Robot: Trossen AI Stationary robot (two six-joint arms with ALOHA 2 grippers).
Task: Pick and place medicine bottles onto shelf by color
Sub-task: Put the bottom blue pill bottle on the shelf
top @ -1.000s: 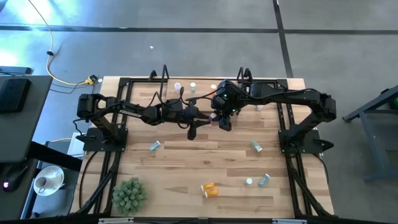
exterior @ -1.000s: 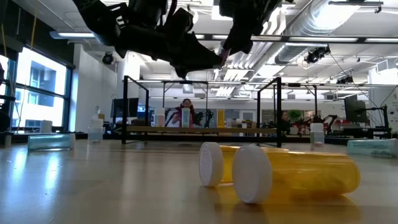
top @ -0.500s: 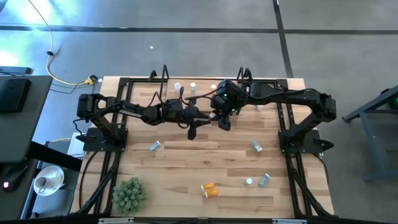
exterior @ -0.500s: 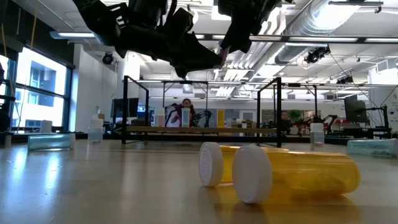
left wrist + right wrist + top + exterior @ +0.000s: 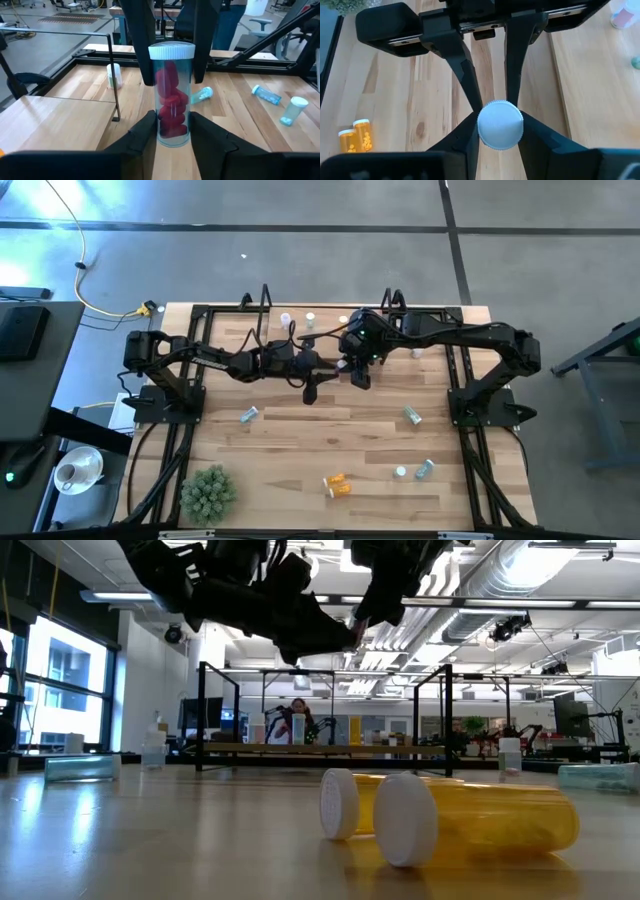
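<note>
Left wrist view: the medicine bottle (image 5: pixel 171 90), clear-walled with red pills and a white cap (image 5: pixel 500 125), hangs upright in the air over mid-table. It is just in front of the shelf (image 5: pixel 380 749) and rests on nothing. The left gripper (image 5: pixel 172 127) pinches its base. The right gripper (image 5: pixel 500 131) comes from above and pinches the cap, so I read this as a hand-over between my two arms. Over the last second almost nothing has moved: both arms and the bottle sit where they were. From that I judge the transfer is at its double-hold pause. The left pinch may be loosening, though the fingers look pressed to the wall. The shelving is not yet done. Two orange bottles (image 5: pixel 470 815) lie on the table (image 5: pixel 300 450), well apart from the shelf.
</note>
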